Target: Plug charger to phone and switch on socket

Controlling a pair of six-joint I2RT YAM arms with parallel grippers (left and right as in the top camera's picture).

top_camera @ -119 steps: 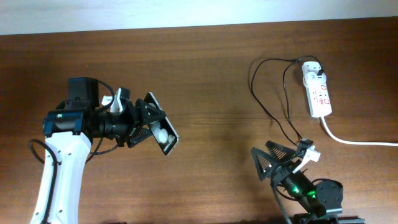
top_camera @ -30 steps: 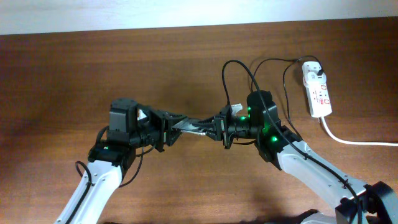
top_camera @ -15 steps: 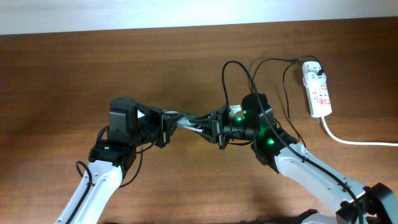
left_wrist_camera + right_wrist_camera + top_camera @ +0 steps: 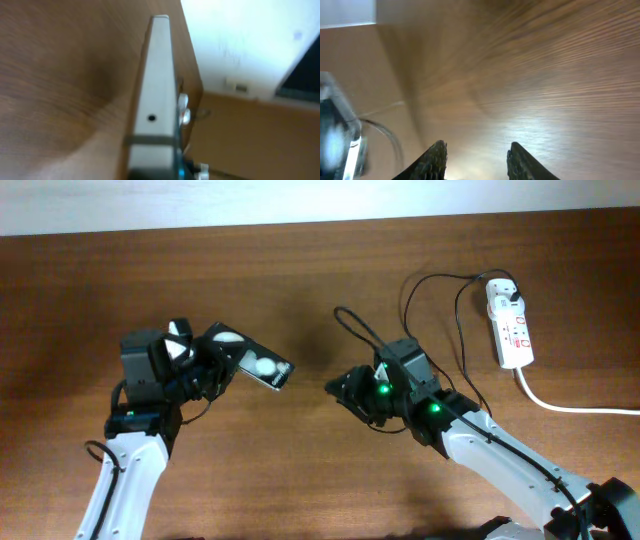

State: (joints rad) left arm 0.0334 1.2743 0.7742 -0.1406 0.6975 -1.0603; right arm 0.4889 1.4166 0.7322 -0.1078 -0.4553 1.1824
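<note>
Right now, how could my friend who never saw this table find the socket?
Look to the far right end of the brown table, near its back edge. The socket lies there, a long white strip. Only it has red markings and a thick white cord trailing right.

My left jaws clamp the phone (image 4: 258,366); right of the phone, my right jaws stand parted and empty.

The phone (image 4: 152,90) is seen edge-on, blurred, against the wooden table (image 4: 60,75).
</note>
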